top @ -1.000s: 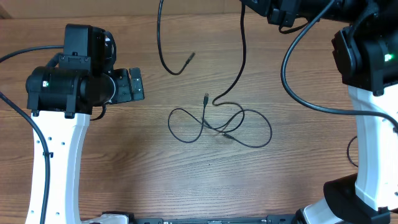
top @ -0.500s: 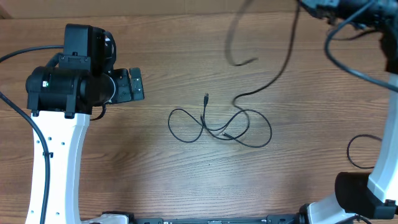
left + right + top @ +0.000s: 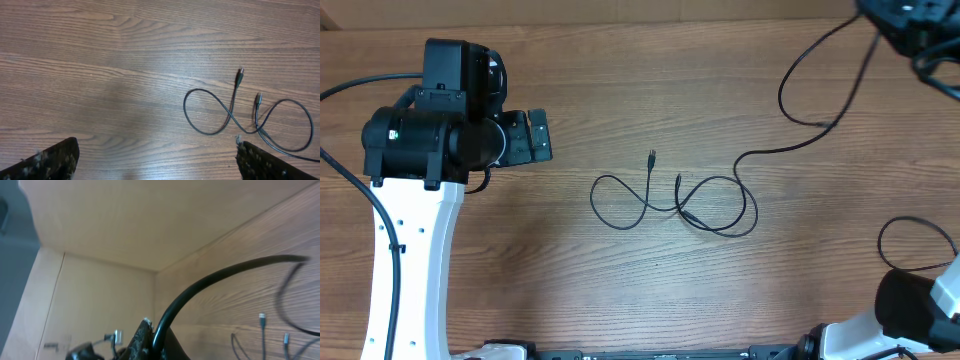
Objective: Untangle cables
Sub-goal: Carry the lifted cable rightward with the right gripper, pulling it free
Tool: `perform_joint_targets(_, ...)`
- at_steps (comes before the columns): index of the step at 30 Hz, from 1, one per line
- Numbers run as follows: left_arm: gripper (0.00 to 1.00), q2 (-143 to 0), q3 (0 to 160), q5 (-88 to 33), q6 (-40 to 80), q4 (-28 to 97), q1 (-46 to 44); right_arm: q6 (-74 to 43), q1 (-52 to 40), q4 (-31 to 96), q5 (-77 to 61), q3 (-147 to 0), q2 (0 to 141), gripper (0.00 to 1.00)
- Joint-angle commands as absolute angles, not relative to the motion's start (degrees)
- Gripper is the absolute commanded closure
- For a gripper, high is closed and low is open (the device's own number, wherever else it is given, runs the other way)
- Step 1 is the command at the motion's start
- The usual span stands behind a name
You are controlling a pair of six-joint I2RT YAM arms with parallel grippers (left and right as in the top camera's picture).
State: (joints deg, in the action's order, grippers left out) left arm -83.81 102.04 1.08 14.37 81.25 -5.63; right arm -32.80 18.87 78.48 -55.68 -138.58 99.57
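Thin black cables (image 3: 670, 200) lie in loose loops at the table's middle, with one plug end (image 3: 652, 156) pointing up and another (image 3: 678, 181) beside it. They also show in the left wrist view (image 3: 235, 112). One cable (image 3: 800, 118) rises from the loops to my right gripper (image 3: 885, 15) at the top right corner. The right wrist view shows that gripper (image 3: 159, 332) shut on this cable (image 3: 220, 277). My left gripper (image 3: 155, 160) is open and empty over bare wood, left of the loops; the overhead view shows it (image 3: 538, 138) well apart from them.
A thin black cable lies in a loop on the table at the right edge near the right arm's base. The left arm's white link (image 3: 415, 260) stands over the left side. A tan wall (image 3: 100, 225) lies beyond the table's far edge.
My right gripper has moved right and down with its cable, dragging the free length from the top middle to the right. The loops on the table shifted slightly. The left arm has not moved.
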Motion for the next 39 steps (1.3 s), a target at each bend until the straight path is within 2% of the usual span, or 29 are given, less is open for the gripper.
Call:
perform_joint_targets(1,0.0,-83.96,102.35,0.82,13.28,81.19,-5.69,-31.2,22.59,80.53,-56.12,-139.15,98.26,0.96)
perform_joint_targets(7,0.0,-83.96,102.35,0.82,13.28,81.19,-5.69,-21.19,24.47,91.85,-57.28,-139.15,98.15,0.96)
perform_joint_targets(10,0.0,-83.96,102.35,0.82,13.28,81.19,-5.69,-16.86,24.45,97.1,-53.43,-139.15,97.84,0.96)
perform_joint_targets(20,0.0,-83.96,102.35,0.82,13.28,81.19,-5.69,-15.59,24.4,96.62,-44.53,-141.1,92.38,0.96)
perform_joint_targets(39,0.0,-83.96,102.35,0.82,13.28,81.17,-5.69,-12.75,24.4,94.28,-36.32,-158.26,88.33,0.96)
